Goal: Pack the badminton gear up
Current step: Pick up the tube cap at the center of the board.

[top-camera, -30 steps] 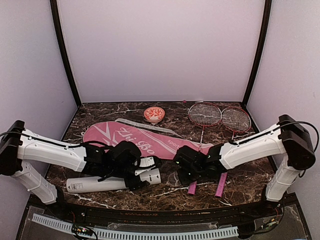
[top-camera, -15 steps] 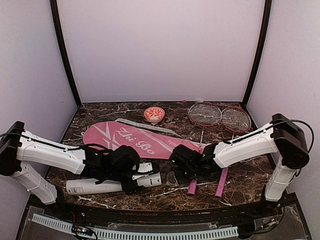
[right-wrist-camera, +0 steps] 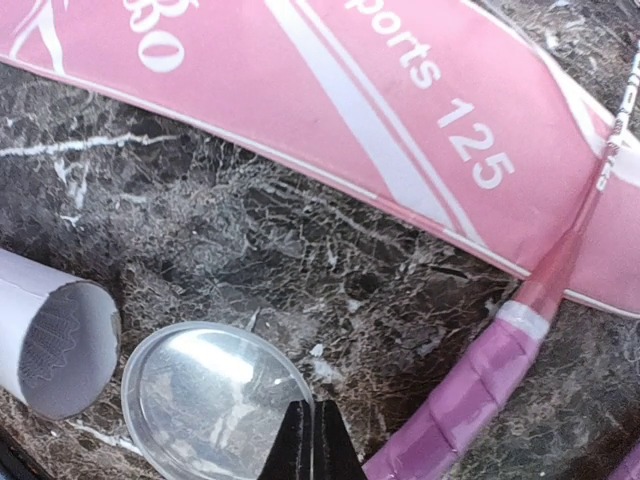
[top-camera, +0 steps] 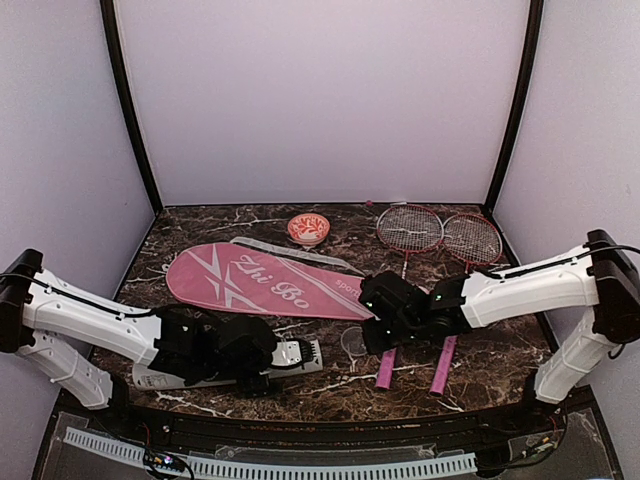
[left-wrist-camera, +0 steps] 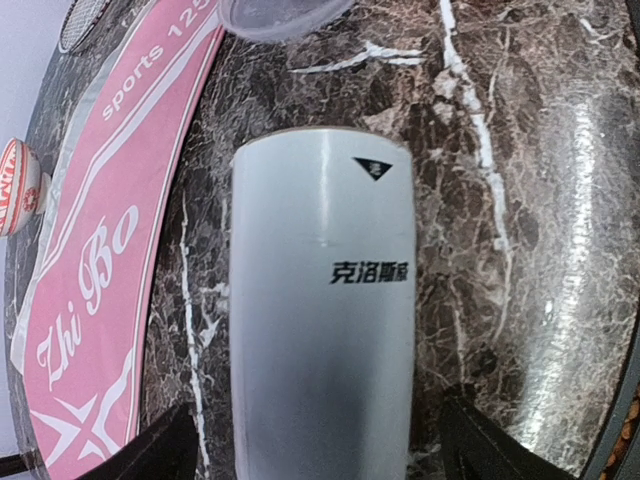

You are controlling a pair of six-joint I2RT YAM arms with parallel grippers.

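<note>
Left hand released, straddling white tube, gap each side | right hand clenched at rim of clear lid

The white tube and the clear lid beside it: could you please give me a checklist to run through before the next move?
1. The open left gripper straddles the white tube: ok.
2. The tube lies flat on the table: ok.
3. The shut right gripper sits at the rim of the clear lid: ok. Whether it pinches the rim: cannot tell.
4. The tube's end faces the lid: ok.
5. The shuttlecocks are inside the tube: cannot tell.
6. The pink racket handle lies apart from the lid: ok.
</note>
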